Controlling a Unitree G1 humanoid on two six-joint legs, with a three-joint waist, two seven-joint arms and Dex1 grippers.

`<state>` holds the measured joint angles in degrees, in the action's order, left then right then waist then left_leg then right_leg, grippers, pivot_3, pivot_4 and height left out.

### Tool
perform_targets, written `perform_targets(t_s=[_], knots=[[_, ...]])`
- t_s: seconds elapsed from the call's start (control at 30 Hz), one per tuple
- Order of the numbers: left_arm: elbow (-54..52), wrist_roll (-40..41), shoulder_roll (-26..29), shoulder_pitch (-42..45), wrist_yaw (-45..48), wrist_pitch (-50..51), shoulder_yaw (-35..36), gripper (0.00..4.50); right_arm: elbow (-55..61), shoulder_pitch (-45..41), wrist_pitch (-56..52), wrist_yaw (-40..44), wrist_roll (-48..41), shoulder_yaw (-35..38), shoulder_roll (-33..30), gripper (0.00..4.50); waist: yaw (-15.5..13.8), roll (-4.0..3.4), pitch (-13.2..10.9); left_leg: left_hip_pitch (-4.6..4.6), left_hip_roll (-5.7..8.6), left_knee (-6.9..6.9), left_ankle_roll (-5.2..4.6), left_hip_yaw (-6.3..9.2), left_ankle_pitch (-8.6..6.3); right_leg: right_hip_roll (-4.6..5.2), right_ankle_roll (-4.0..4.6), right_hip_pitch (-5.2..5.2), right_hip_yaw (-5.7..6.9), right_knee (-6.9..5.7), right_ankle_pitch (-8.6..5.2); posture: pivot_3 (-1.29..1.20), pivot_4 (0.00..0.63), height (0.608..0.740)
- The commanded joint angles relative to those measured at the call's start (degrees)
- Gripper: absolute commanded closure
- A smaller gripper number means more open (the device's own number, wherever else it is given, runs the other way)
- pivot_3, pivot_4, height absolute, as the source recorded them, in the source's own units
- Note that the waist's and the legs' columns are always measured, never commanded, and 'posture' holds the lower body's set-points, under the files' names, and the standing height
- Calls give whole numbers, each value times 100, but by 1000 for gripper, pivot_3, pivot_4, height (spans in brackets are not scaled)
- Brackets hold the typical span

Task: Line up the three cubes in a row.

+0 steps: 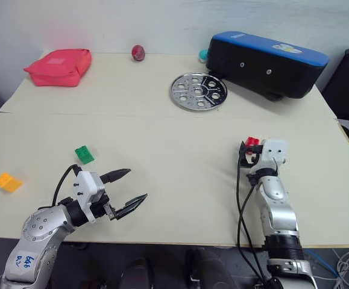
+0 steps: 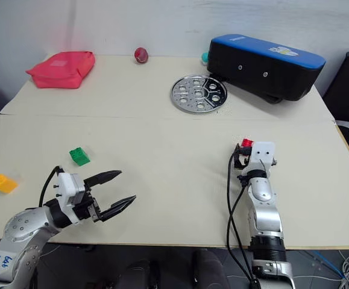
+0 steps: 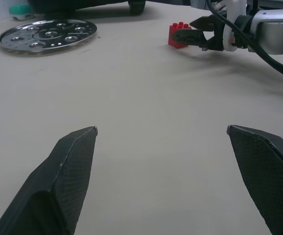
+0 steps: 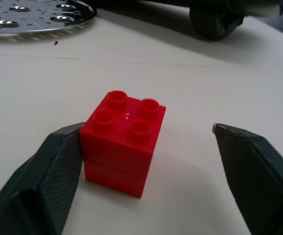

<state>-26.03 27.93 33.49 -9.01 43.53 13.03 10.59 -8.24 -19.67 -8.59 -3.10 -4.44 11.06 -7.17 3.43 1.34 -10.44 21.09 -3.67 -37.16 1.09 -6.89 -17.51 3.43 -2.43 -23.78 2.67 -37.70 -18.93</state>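
The left gripper (image 1: 125,191) hangs wide and empty over the desk (image 1: 174,156), with the green brick (image 1: 84,155) just beyond it and the orange-yellow brick (image 1: 8,182) further to its left. Well to its right, the right gripper (image 4: 146,161) brackets the red brick (image 4: 123,142), one finger touching, the other apart. The brick looks light, rigid and smooth: squeeze the flat sides.

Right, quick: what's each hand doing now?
Left hand: open, holding nothing.
Right hand: open around the red cube, not yet gripping.
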Motion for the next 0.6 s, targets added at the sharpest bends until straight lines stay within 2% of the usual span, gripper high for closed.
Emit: perform_targets(t_s=[0.03, 0.17, 0.23, 0.27, 0.3, 0.33, 0.43, 0.53, 0.6], knots=[[-140, 6, -25, 4, -16, -100, 45, 0, -21, -225, 264, 7, -155, 132, 17, 1650, -8, 0, 0, 0, 0, 0, -1, 0, 0, 0, 0, 0, 0, 0, 0, 0, 150, 740], [-74, -18, -60, 99, -31, -111, -12, 0, -58, -330, 392, 221, -357, 184, -20, 3044, -10, 0, 0, 1, 0, 0, -1, 0, -1, 0, 0, 0, 0, 1, 0, 0, 150, 740], [-60, -42, -70, 129, -17, -122, -38, 0, 122, -239, 564, 578, -479, 152, -160, 3024, -16, 0, 0, 1, 0, 1, -2, 1, -1, 0, 0, 0, 1, 1, 0, 0, 150, 740], [-69, -49, -81, 129, -21, -122, -40, 0, 293, -131, 619, 1012, -679, 116, -286, 3024, -18, 0, 0, 2, 1, 1, -2, 1, -1, 0, 0, 0, 1, 2, 0, 0, 150, 740], [-78, -54, -90, 132, -26, -116, -38, 0, 440, -33, 681, 1468, -877, 70, -426, 3024, -23, -1, -1, 2, 1, 1, -3, 1, -1, 1, 0, 0, 1, 3, 0, 0, 150, 740], [-82, -38, -90, 131, -25, -102, -12, 0, 673, 142, 860, 2289, -1132, -44, -745, 3024, -26, -1, -1, 3, 1, 3, -8, 1, -4, 0, 0, 0, 2, 6, 0, 0, 150, 740], [-18, 1, -6, 22, 129, -112, 77, 0, 1426, 830, 979, 5393, -2166, -488, -2072, 3024, -85, -12, -7, 7, 2, 4, -24, 2, -13, 1, -4, 4, 6, 21, 1, 0, 150, 740], [111, -19, 80, 0, 308, -156, 86, 0, 1438, 1011, 882, 6873, -2387, -909, -2907, 3024, -63, -3, -9, -8, -4, 2, -30, 4, -20, -3, -6, 23, 12, 33, 1, 0, 150, 740], [232, -43, 118, 48, 390, -203, 80, 0, 1343, 980, 726, 7481, -2580, -1090, -3083, 3024, -45, -1, -10, -19, -3, 0, -31, 2, -19, -2, -5, 33, 11, 29, 4, 0, 150, 740]])
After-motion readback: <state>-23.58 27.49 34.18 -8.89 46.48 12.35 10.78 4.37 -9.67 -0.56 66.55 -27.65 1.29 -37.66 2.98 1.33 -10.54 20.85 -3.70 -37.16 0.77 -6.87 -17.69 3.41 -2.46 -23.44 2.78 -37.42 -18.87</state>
